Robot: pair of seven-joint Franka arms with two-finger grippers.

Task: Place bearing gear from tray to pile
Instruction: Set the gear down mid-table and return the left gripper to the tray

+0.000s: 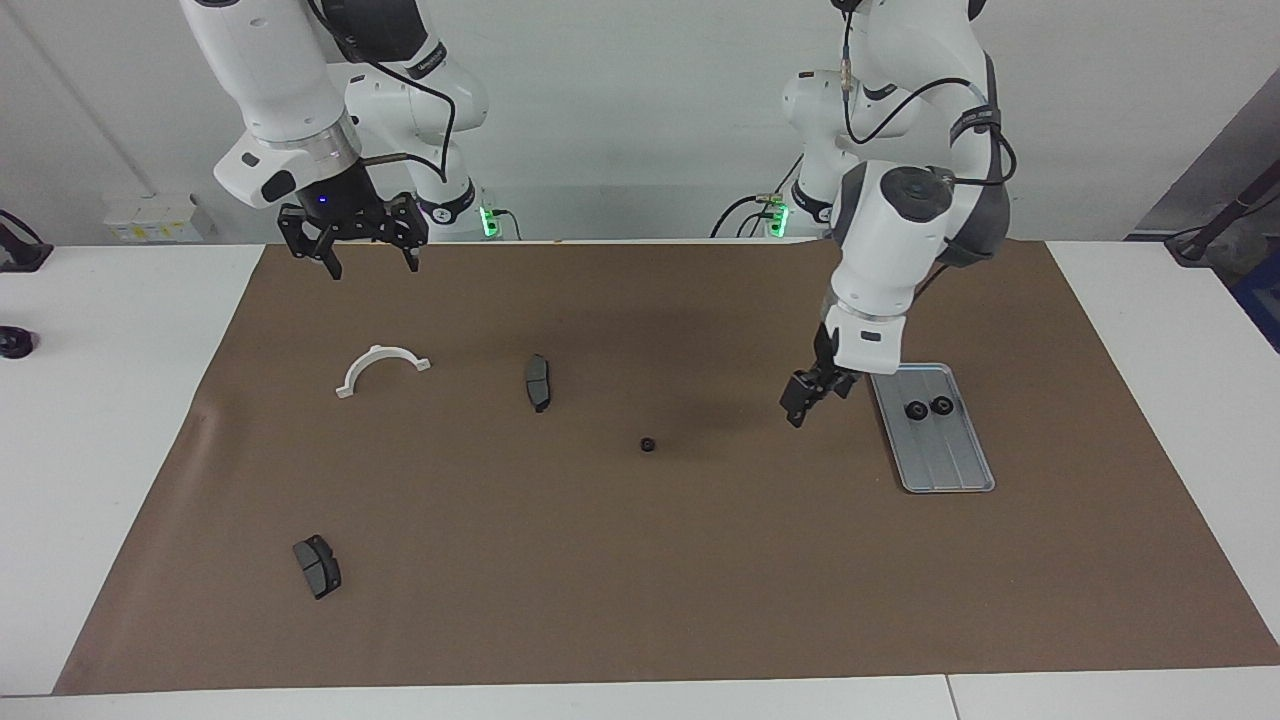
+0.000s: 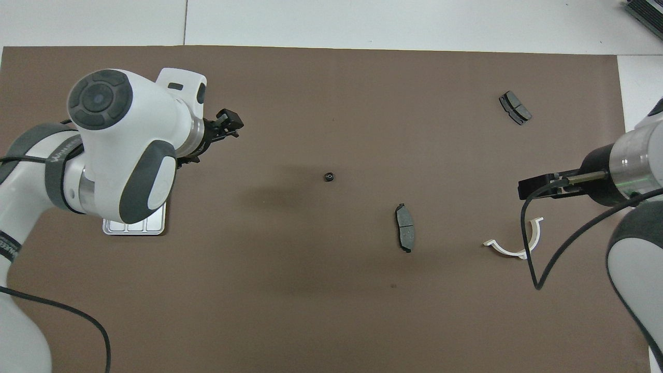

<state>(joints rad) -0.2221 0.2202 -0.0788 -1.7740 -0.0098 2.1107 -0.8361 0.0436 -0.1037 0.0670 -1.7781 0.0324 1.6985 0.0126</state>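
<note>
One small black bearing gear [image 1: 648, 444] [image 2: 329, 177] lies alone on the brown mat, between the silver tray [image 1: 945, 460] and the pile's nearest brake pad [image 1: 538, 382] [image 2: 405, 234]. Two more bearing gears [image 1: 914, 410] [image 1: 942, 405] sit on the tray. My left gripper [image 1: 806, 402] [image 2: 230, 123] hangs open and empty over the mat, just beside the tray's edge. The white half-ring bracket [image 1: 382, 366] [image 2: 515, 244] and a second brake pad [image 1: 317, 566] [image 2: 515, 107] lie toward the right arm's end. My right gripper [image 1: 373, 262] waits open above the mat near the bracket.
In the overhead view the left arm covers most of the tray [image 2: 134, 227], leaving only its nearest strip showing. The brown mat [image 1: 640, 580] covers the middle of the white table. A small black object [image 1: 14, 343] sits on the table's edge at the right arm's end.
</note>
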